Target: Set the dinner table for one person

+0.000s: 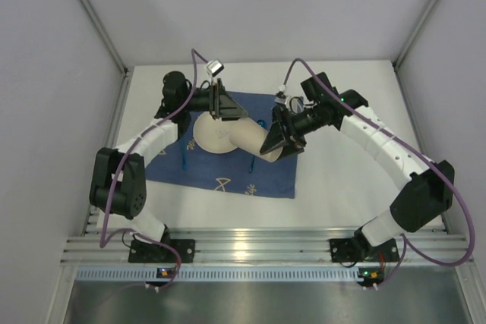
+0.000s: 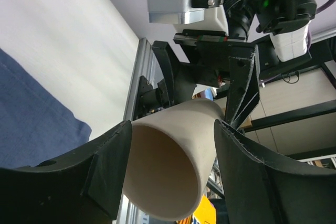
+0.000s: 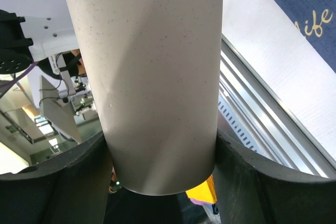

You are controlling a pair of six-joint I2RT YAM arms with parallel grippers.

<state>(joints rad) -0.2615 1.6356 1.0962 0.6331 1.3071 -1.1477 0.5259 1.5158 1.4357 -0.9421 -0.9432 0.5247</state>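
Right wrist: right fingers [image 3: 268, 182] pinch cream speckled tumbler [image 3: 157, 77]; left fingers [image 2: 102, 169] flank its rim, grip unclear. Likely light, slick; hold mid-wall.

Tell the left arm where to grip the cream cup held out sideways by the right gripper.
Grip the cup on its wall behind the open rim, pinching opposite sides and coming in from the mouth end. It lies sideways above the blue mat, mouth toward the left gripper. The right gripper clamps the narrower base end, so only the wide end is free.
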